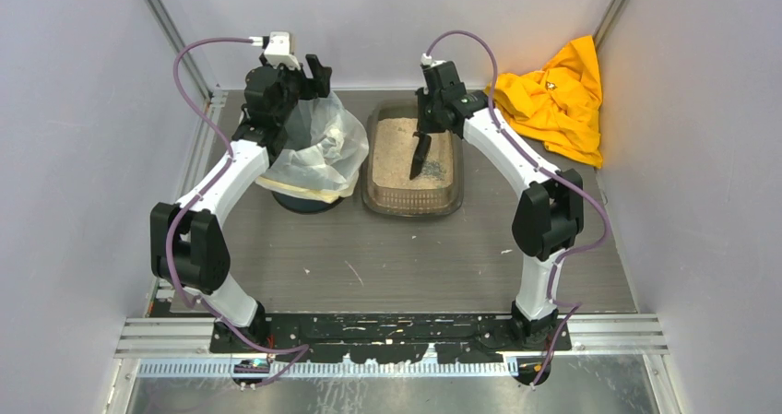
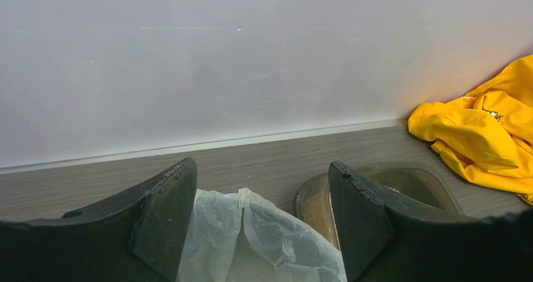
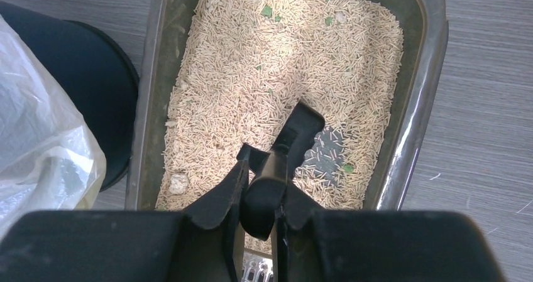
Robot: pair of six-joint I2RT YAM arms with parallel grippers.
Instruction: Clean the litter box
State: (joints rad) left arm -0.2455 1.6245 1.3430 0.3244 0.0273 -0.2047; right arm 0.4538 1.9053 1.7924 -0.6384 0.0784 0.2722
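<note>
Clamping the scoop (image 3: 300, 134) by its handle, the right gripper (image 3: 261, 191) hangs over the litter box (image 3: 420, 93), which lies below and ahead of its fingers (image 3: 217, 200); the left gripper (image 2: 261, 225) gapes above the bag (image 2: 280, 244).

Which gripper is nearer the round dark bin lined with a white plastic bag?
Left. The left gripper hangs open above the bin; the right gripper, shut on the black slotted scoop, is over the brown-grey litter tray beside it.

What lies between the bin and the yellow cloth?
The litter box, plain in the top view; the right claw holds the scoop in it.
</note>
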